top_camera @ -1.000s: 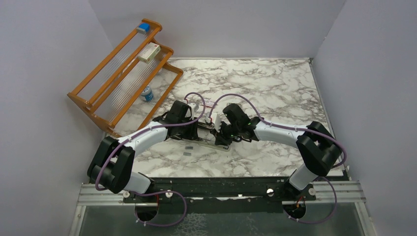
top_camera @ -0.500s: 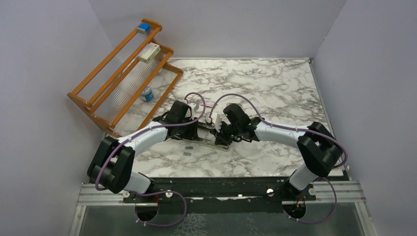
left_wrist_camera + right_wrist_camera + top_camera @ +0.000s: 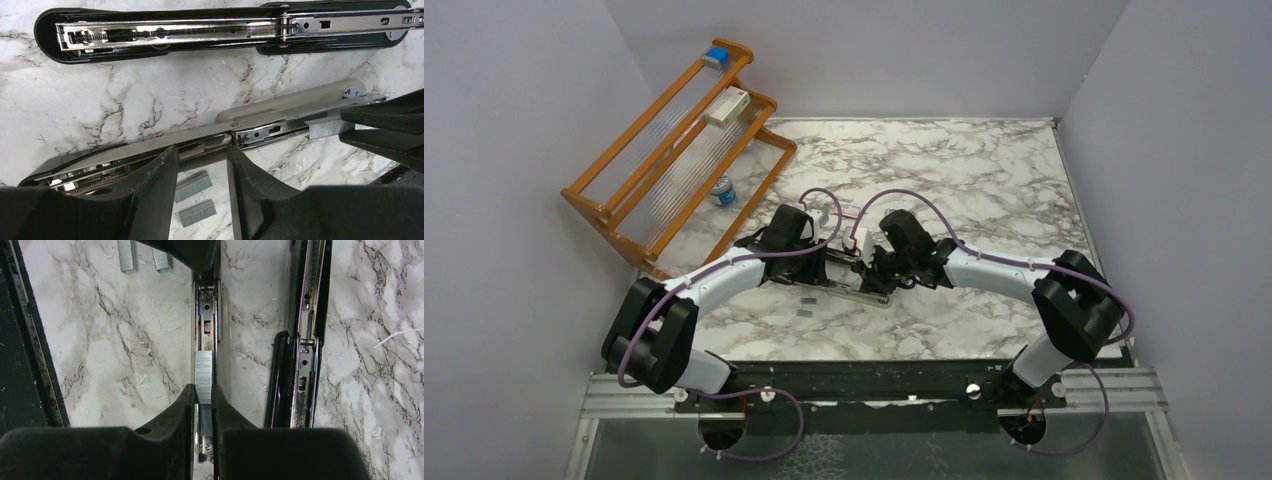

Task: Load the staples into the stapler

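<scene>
The stapler, black with a shiny silver rail, lies opened flat on the marble, also seen as the stapler. Nearer lies a second opened tool, light grey and silver. My right gripper is shut on a strip of staples, holding it right over that grey tool's rail. The same strip shows in the left wrist view. My left gripper stands open, its fingertips at the grey tool's silver arm, nothing between them.
Two loose staple strips lie on the marble under the left gripper. A small white-and-red packet sits between the wrists. A wooden rack at the back left carries a cream-and-pale-green box.
</scene>
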`<state>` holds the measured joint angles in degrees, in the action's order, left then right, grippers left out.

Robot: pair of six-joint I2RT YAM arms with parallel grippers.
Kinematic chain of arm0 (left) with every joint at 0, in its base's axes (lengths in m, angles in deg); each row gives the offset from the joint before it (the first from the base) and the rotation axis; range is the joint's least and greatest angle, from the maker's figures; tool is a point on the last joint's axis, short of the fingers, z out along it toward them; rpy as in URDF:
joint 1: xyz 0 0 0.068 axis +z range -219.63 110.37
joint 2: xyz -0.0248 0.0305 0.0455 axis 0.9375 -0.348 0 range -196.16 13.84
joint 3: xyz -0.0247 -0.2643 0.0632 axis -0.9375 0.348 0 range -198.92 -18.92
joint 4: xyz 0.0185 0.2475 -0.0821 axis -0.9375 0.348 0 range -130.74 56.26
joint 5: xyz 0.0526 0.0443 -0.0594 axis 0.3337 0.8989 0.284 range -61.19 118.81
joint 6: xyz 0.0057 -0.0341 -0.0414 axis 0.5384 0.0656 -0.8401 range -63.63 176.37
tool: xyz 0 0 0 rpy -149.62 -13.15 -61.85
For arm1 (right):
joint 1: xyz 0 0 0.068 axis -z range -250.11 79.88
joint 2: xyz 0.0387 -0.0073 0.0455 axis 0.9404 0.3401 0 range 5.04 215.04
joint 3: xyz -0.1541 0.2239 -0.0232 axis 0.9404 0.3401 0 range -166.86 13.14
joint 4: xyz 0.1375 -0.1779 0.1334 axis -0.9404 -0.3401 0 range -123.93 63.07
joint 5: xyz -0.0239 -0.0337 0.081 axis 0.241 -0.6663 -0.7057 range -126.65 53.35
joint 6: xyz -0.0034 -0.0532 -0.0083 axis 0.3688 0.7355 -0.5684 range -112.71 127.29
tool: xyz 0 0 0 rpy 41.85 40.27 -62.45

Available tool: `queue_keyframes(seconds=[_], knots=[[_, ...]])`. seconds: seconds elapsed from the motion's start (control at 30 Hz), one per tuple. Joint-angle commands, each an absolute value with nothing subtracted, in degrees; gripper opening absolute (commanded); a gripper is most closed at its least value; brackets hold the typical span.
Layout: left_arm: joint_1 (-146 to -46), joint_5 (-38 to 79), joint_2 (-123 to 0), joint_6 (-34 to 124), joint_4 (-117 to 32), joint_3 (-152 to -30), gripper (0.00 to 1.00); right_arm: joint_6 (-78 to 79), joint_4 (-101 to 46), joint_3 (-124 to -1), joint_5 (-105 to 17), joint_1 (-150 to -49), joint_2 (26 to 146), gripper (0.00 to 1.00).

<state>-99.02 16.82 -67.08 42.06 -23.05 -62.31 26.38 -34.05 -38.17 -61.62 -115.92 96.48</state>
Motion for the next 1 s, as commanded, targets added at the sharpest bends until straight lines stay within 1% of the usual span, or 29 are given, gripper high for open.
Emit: queue_keyframes(seconds=[0.0,0.97], knots=[[-99.2,18.0,-68.7,42.6,-21.3,-63.0,0.44,26.4,-33.9,-38.0,-61.4,-116.3,96.4,0.02],[-99.2,18.0,-69.0,42.8,-21.3,-63.2,0.44,26.8,-35.7,-39.0,-59.9,-116.3,98.8,0.02]])
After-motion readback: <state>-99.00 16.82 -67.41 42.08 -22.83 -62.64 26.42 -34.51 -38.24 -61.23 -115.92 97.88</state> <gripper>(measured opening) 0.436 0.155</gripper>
